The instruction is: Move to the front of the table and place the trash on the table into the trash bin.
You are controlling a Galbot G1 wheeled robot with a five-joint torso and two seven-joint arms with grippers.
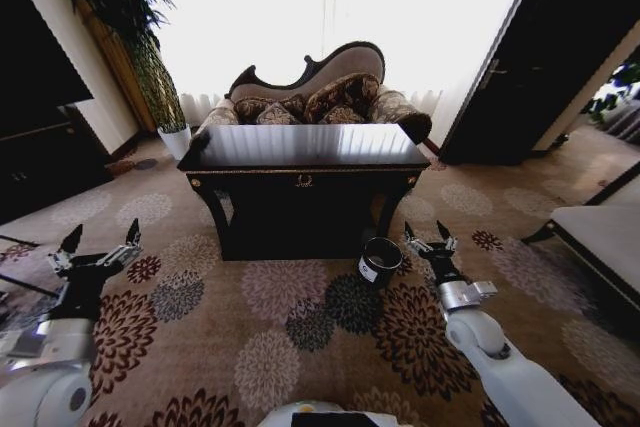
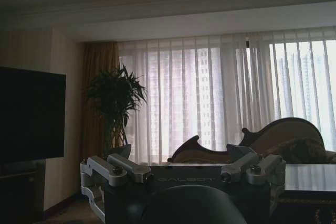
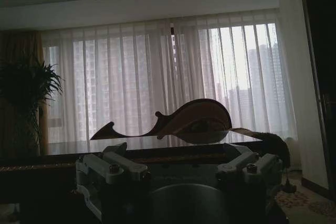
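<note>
Head cam had my left gripper (image 1: 100, 240) and right gripper (image 1: 430, 236) spread wide, trash bin (image 1: 379, 259) by the table's (image 1: 305, 146) front right leg.

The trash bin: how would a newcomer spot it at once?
Find the dark table before the sofa. The trash bin stands on the carpet by its front right leg, a small round black bucket with a white label, unlike the white plant pot.
</note>
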